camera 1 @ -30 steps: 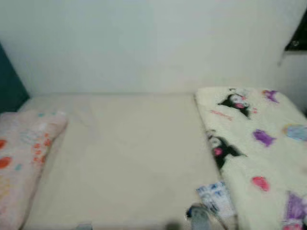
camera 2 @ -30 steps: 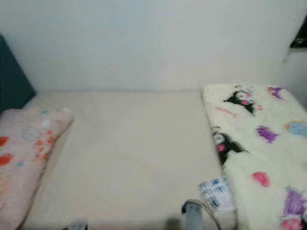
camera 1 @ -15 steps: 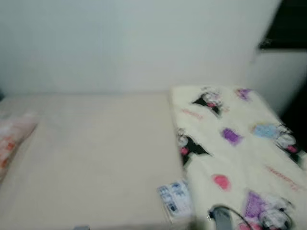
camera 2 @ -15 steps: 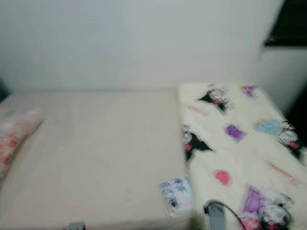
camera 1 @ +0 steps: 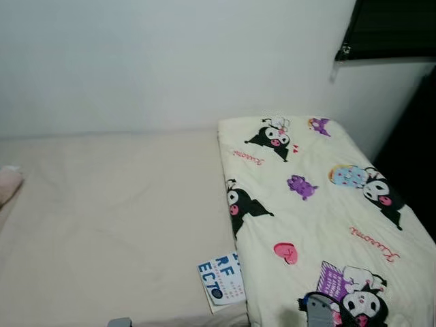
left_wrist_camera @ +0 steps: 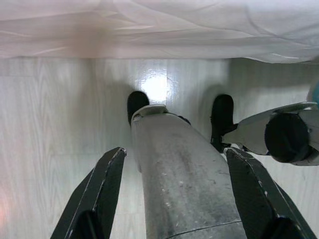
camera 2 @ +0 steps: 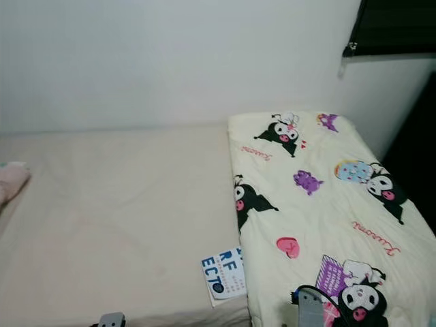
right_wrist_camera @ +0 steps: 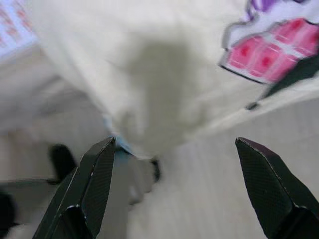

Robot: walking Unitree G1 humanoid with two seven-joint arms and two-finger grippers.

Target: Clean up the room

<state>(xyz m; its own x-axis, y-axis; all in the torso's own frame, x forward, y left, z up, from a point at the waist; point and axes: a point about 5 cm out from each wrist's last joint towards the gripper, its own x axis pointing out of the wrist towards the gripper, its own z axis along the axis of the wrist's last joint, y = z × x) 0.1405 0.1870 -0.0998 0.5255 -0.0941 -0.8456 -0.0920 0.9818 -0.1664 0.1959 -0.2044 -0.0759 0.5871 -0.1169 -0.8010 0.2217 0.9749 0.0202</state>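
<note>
A cream blanket (camera 1: 313, 204) printed with black, purple and pink cartoon figures covers the right part of the bed. A blue-and-white printed paper (camera 1: 222, 279) lies on the beige sheet (camera 1: 116, 218), tucked partly under the blanket's left edge near the bed's front. My right gripper (right_wrist_camera: 179, 191) is open and empty, held just off the blanket's hanging front edge (right_wrist_camera: 149, 89); its silver wrist (camera 1: 317, 313) shows low over the blanket. My left gripper (left_wrist_camera: 174, 199) hangs open and empty over the pale wood floor (left_wrist_camera: 45, 124), above my own leg.
A pink pillow (camera 2: 12, 180) pokes in at the far left of the bed. A white wall (camera 1: 170, 61) backs the bed, and a dark window (camera 1: 392, 27) sits at the upper right. A dark gap runs along the bed's right side.
The camera has swung to the right: the pillow has slid almost out at the left, and more of the blanket and the window show. The picture is sharper now.
</note>
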